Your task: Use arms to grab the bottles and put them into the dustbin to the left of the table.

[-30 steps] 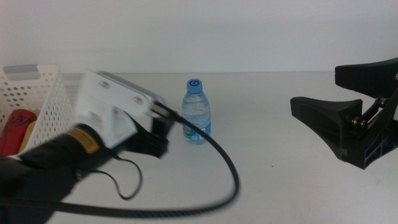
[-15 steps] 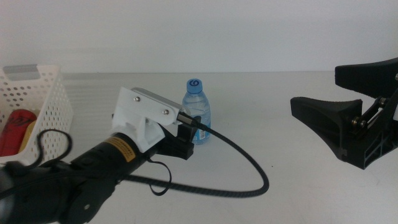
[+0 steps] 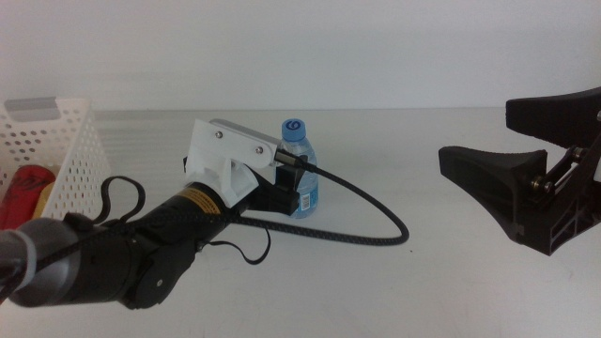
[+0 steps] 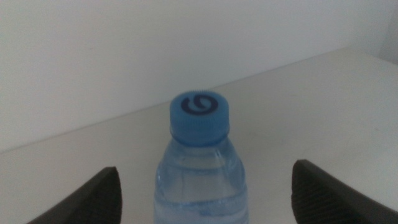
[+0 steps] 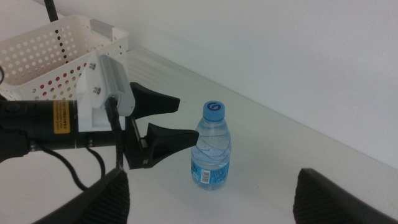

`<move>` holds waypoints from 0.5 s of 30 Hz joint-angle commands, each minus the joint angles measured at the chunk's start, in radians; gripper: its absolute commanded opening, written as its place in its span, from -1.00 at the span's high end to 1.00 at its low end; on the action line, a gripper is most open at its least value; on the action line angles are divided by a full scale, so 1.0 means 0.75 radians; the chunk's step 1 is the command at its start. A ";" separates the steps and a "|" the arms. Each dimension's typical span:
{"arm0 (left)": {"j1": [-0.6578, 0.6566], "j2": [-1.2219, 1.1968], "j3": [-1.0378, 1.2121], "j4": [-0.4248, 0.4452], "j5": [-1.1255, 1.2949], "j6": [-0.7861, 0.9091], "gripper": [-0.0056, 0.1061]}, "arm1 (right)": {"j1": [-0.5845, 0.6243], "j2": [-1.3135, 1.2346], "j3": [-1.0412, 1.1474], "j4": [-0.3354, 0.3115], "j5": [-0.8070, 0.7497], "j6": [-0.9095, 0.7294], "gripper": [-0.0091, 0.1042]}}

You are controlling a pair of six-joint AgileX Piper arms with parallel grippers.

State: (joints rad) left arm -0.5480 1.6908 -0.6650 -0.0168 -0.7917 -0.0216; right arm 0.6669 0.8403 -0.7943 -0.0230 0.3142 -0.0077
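On the plain white surface (image 3: 451, 282), the water bottle (image 3: 299, 180) stands upright just ahead of the left gripper (image 5: 177, 121), its jaws spread wide. Advance until the body sits centred between them (cap stays above), then close; the right gripper (image 3: 526, 188) waits well apart, jaws wide.

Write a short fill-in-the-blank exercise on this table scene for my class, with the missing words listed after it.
1. The left hand is open, its jaws either side of the water bottle with the ____ cap.
2. The bottle stands ____ on the table.
3. The red can lies inside the white ____.
4. The right hand waits at the table's ____ side.

Missing words: blue; upright; basket; right
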 commanded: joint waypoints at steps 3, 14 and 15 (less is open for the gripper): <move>0.033 -0.005 -0.081 0.085 -0.116 -0.097 -0.71 | -0.005 -0.009 -0.033 -0.011 -0.093 -0.005 -0.42; 0.034 0.142 -0.188 0.104 -0.136 -0.120 -0.71 | -0.005 -0.009 -0.033 -0.011 -0.093 -0.005 -0.42; 0.034 0.154 -0.197 0.103 -0.145 -0.121 -0.71 | -0.005 -0.009 -0.033 -0.011 -0.093 -0.005 -0.42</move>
State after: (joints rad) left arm -0.5229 1.8359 -0.7773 0.0682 -0.8055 -0.0919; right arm 0.6669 0.8403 -0.7943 -0.0241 0.3142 -0.0077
